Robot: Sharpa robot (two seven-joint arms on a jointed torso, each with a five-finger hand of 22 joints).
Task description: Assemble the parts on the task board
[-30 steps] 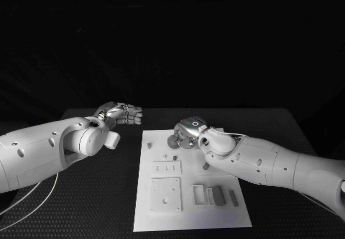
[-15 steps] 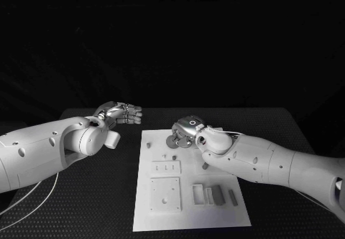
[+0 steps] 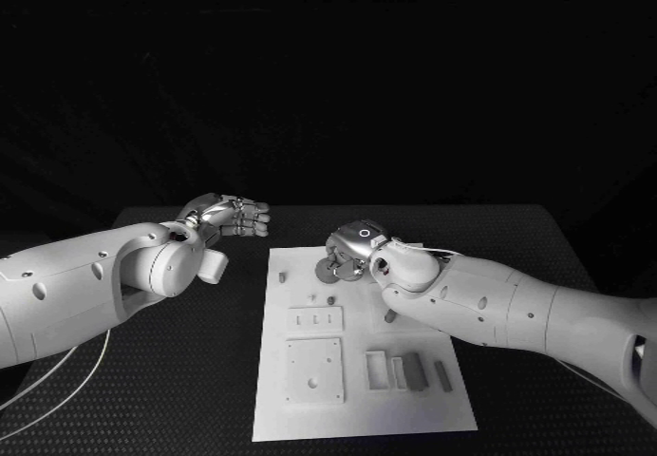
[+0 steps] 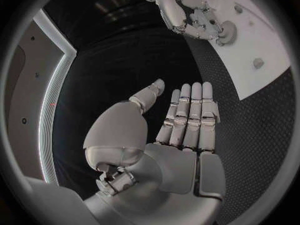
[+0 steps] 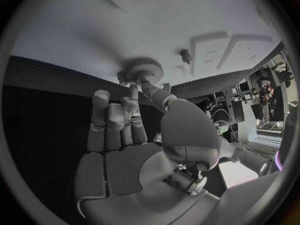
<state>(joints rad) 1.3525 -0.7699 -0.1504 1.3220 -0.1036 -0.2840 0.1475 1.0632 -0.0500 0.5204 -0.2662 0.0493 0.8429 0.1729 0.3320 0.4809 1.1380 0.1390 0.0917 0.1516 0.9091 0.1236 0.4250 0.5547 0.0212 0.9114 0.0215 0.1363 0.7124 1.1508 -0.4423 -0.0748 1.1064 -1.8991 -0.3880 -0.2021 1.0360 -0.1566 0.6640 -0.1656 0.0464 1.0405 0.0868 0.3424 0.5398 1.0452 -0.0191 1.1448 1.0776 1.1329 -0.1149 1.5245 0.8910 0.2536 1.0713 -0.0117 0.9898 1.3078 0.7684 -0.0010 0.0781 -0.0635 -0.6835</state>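
The white task board (image 3: 359,404) lies in the middle of the black table. At its far end my right hand (image 3: 353,249) reaches down and pinches a grey toothed gear (image 3: 328,272) between thumb and a finger. The right wrist view shows the gear (image 5: 144,69) flat against the board (image 5: 94,30), fingertips (image 5: 132,91) at its near rim. The left wrist view shows the right hand (image 4: 184,10) and the gear (image 4: 226,33) over the board (image 4: 265,32). My left hand (image 3: 235,217) hovers past the board's far left corner, fingers straight and apart, holding nothing (image 4: 187,115).
On the board stand a small peg (image 3: 284,277), two raised square plates (image 3: 316,321) (image 3: 315,369), a grey piece (image 3: 393,316) and grey bars in slots (image 3: 415,372) near the front right. Black table surface (image 3: 178,380) surrounds the board.
My right hand has edged slightly to the left, with the gear at its fingertips. The left hand has stayed put.
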